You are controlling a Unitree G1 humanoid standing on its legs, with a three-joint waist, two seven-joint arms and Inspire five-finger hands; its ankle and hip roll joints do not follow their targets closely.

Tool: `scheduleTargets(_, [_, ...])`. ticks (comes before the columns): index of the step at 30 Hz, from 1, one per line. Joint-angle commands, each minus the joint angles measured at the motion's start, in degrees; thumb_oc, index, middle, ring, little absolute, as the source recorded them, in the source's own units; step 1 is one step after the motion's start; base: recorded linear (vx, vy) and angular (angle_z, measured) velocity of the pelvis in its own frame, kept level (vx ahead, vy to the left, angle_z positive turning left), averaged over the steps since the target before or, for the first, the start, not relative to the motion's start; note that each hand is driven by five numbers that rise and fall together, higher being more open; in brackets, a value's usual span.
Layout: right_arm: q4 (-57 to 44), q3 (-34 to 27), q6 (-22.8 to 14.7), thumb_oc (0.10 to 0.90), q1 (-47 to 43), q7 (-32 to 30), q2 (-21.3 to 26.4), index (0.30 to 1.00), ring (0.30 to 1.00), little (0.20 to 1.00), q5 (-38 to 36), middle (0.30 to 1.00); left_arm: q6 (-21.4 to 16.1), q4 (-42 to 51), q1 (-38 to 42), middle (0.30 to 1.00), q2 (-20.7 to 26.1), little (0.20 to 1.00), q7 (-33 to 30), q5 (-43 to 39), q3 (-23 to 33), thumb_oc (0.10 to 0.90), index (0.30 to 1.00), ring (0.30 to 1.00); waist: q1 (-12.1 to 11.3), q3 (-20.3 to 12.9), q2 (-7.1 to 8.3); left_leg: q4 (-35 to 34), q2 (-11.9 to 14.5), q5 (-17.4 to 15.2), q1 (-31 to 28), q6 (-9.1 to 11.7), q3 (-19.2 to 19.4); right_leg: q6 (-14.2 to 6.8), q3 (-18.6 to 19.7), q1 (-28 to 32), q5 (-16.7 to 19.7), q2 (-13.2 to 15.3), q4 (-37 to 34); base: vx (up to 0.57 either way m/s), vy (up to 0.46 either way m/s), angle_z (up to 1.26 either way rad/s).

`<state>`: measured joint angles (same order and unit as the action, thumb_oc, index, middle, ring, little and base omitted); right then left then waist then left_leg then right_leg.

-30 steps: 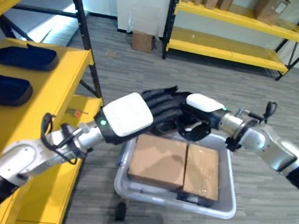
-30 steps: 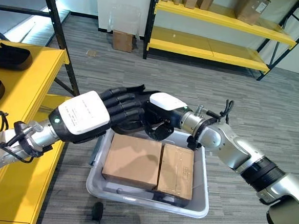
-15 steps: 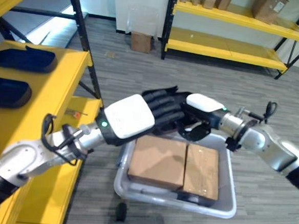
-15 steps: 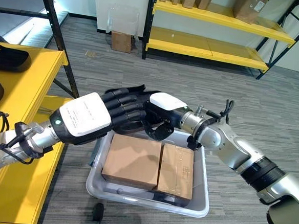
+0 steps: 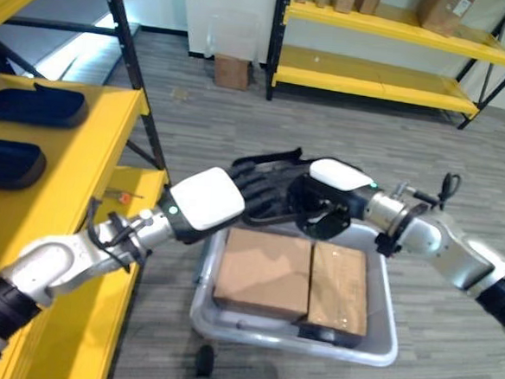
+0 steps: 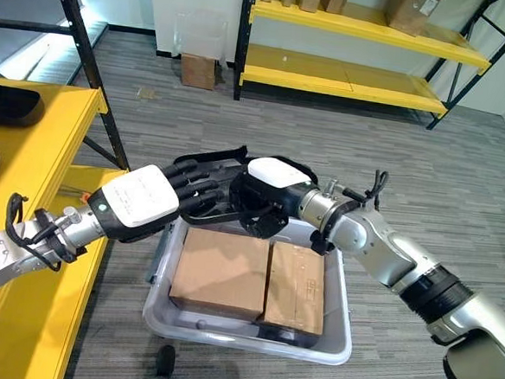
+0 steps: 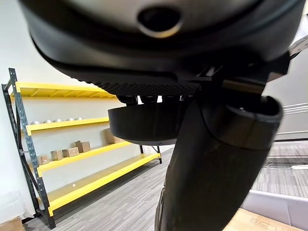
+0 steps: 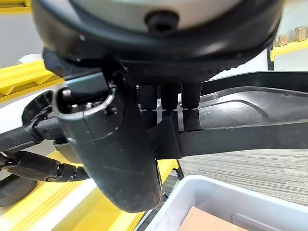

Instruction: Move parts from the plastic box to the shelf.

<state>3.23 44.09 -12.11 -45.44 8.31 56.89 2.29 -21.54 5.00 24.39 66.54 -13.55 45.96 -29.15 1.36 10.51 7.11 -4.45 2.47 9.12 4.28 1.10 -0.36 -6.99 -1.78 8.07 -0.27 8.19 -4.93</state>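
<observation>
The yellow shelf [image 5: 107, 158] lies well off to the left of both hands, with two dark parts [image 5: 35, 107] already resting on its top level; since a second ago the whole view has slid a little, which reads as camera motion, not the shelf moving. Directly below the hands sits the grey plastic box [image 6: 162, 274], two cardboard packs [image 6: 220, 274] lying flat in it and a dark shape just showing at their near edge. Only the right hand holds a black tray-like part [image 5: 270, 186] in the air above the box's far end, as it did a second ago, the open left hand now moving slightly toward the shelf side. The left hand [image 5: 257, 190] has its fingers spread along the part's far face, its thumb underneath. The right hand [image 6: 256, 203] clamps the near end, fingers curled over the rim, thumb opposite. The lift looks done; the left hand is drawing away, leaving the part in the right.
</observation>
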Motion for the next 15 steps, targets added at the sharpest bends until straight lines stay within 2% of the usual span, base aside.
scheduleTargets(1, [3.4,-3.7,-2.7,0.4,-6.9,-5.0,-2.3,0.3,0.3,0.3,-1.6,0.3,2.2,-5.4,5.1,1.0,-5.0,1.0,-5.0,1.5,-2.9,0.9,1.0,1.0,-0.6,-9.1,-1.3,-0.6,5.1,-5.9,-5.6,2.6,2.5,-0.9,1.0,-2.7,1.5,0.8,2.9,0.0,0.0,0.0])
scheduleTargets(9, [3.4,-3.2,-2.5,0.4,-8.1,-5.0,-3.8,0.3,0.3,0.3,-2.1,0.3,4.2,-10.8,8.1,1.0,-9.1,1.0,-5.7,2.8,-5.6,0.9,1.0,1.0,-0.2,-8.9,-1.31,-0.6,5.2,-6.1,-6.0,2.6,3.0,-0.8,1.5,-2.8,1.3,0.7,3.1,0.01,-0.001,-0.03])
scheduleTargets(15, [3.2,-1.8,-2.4,0.4,-9.9,-5.5,-6.0,0.3,0.3,0.3,-2.3,0.3,5.1,-12.2,13.5,1.0,-15.9,1.0,-7.8,3.5,-9.1,0.9,1.0,1.0,0.6,-9.0,-1.06,-0.6,5.2,-6.3,-6.3,2.4,3.5,-0.8,2.3,-2.9,1.3,0.7,3.2,0.02,0.002,-0.05])
